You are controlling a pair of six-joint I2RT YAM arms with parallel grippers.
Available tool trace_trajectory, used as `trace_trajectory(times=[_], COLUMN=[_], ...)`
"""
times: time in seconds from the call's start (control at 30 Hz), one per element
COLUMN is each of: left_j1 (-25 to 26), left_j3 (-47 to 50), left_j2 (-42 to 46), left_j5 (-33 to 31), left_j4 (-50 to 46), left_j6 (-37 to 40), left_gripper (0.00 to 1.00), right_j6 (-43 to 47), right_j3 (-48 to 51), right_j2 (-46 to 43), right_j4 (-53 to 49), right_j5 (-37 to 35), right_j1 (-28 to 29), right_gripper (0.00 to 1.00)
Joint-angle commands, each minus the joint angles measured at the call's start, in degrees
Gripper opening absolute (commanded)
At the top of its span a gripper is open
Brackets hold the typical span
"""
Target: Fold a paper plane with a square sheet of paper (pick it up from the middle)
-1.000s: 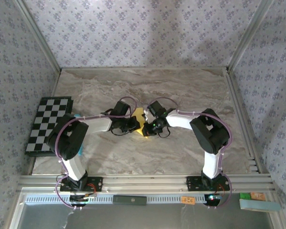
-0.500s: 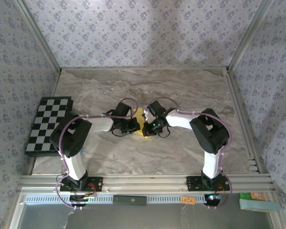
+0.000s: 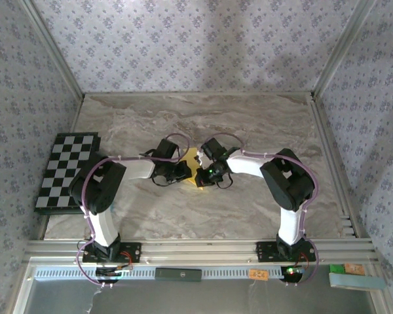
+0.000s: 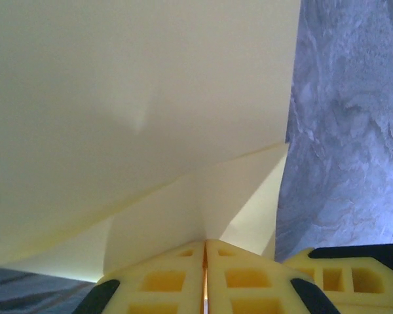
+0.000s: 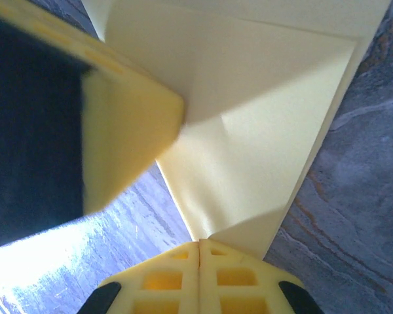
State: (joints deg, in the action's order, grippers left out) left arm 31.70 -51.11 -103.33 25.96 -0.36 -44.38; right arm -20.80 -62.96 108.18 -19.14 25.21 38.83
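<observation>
Soft even light; wrist views blur close-up, shadow crossing the paper (image 5: 262, 150).

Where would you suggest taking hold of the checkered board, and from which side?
I'd grip its right edge near the far corner, coming from the open table side: the checkered board lies flat, its left side along the wall, and the left arm's elbow crowds its near right corner. Left claw and right claw are shut on the yellow paper.

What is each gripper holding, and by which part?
Both hold the folded yellow paper: left gripper pinches its left edge, right gripper its pointed near tip.
</observation>
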Motion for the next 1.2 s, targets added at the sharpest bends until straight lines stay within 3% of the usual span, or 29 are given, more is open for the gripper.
trace_trajectory(times=[0.0,0.27,0.37,0.73,0.93,1.17], left_j1=[-3.7,-11.92,-12.81,-8.73,-5.37,-3.44], left_j3=[1.26,1.66,-0.32,2.14,3.33,1.37], left_j2=[-1.09,-0.81,1.56,15.3,13.74,8.05], left_j5=[-1.92,0.41,0.35,-2.22,-0.39,1.25], left_j4=[-1.22,-0.09,-3.06,-5.08,-0.65,2.63], left_j6=[3.49,6.6,7.9,0.55,-3.72,-5.61], left_gripper=[0.12,0.14,0.14,0.2,0.21,0.15], right_j6=[-0.55,-1.7,-2.22,-5.56,-5.55,-7.3], right_j3=[2.33,2.67,2.28,-2.49,-1.49,-2.71], right_j2=[4.04,4.23,4.0,-2.0,-7.79,-5.89], right_j4=[-9.78,-9.89,-9.12,-1.74,2.46,2.22], right_j5=[-7.29,-6.83,-5.99,-0.37,-1.82,-6.45], right_j1=[-0.31,-0.68,-0.62,-0.42,-0.1,-0.07], right_gripper=[0.0,0.0,0.0,0.02,0.13,0.13])
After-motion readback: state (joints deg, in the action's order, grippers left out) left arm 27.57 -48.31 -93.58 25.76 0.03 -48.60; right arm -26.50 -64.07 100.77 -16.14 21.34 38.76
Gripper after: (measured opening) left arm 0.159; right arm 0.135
